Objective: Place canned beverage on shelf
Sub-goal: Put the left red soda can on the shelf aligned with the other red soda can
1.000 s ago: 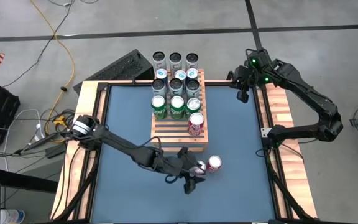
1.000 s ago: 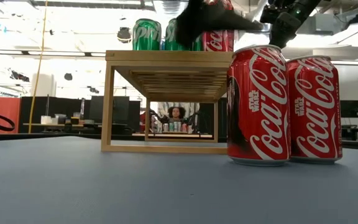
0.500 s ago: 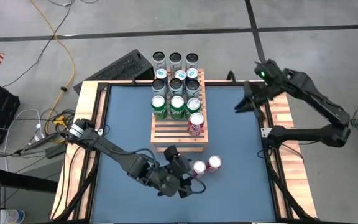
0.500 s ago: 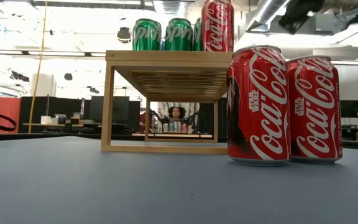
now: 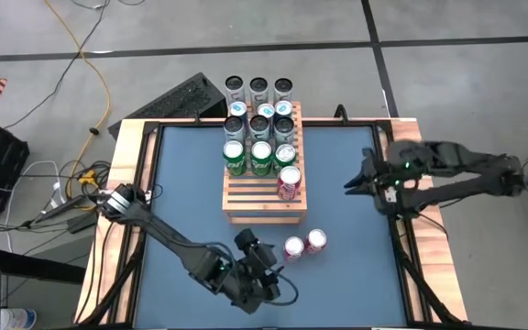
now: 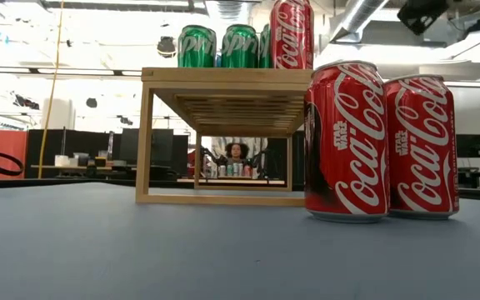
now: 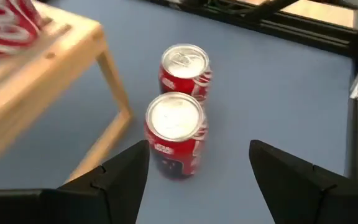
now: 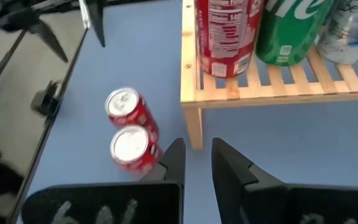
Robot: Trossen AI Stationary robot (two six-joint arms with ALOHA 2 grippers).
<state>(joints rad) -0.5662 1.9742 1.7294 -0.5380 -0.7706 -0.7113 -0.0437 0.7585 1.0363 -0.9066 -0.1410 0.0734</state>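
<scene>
In the low view the shelf [image 6: 223, 133] hides the lower parts of the green cans [image 6: 197, 46] on it, and the top edge cuts off the red can [image 6: 292, 33] beside them. The silver cans on the far rows are hidden behind these. A person [image 6: 237, 152] seen beyond the shelf legs is too small to tell much. In the left wrist view the red can on the shelf [image 7: 8, 25] is blurred and cut by the edge.
</scene>
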